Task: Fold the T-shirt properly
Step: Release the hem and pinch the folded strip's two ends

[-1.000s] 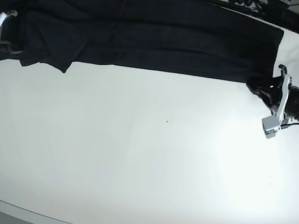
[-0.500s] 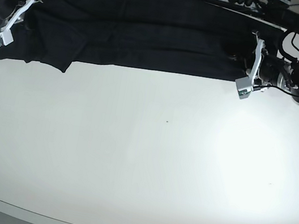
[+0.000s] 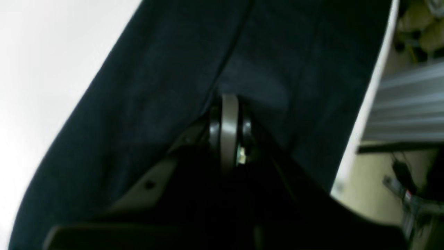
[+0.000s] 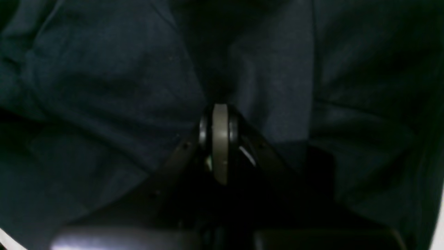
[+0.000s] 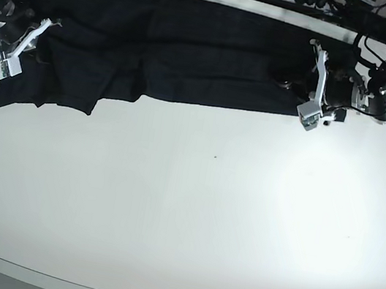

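1. Because the T-shirt [image 5: 186, 51] lies as a long dark band along the far edge of the white table [image 5: 189, 211], running from far left to far right, each arm works at one end of it, which suits a fold that needs both ends carried evenly.
2. The left gripper [image 5: 314, 87], at the right of the base view, sits over the right end of the band; in its wrist view its pale finger [image 3: 229, 128] shows in front of the black cloth, and the jaws look pressed together on that fabric, though blur makes the contact hard to confirm.
3. The right gripper [image 5: 21, 41], at the left of the base view, sits on the wider, rumpled left end, probably the sleeve end; its wrist view shows creased cloth behind the shut finger [image 4: 220, 139], so it too may be pinching a fold of the shirt.
4. The grips appear set inward from the ends, likely so the cloth can be lifted in one line without sagging in the middle.
5. The near edge is uneven at the left, where a flap hangs nearer than the rest, so the fold looks only partly made.
6. The risk is a slipping layer, since thin fabric pinched this way can slide free.
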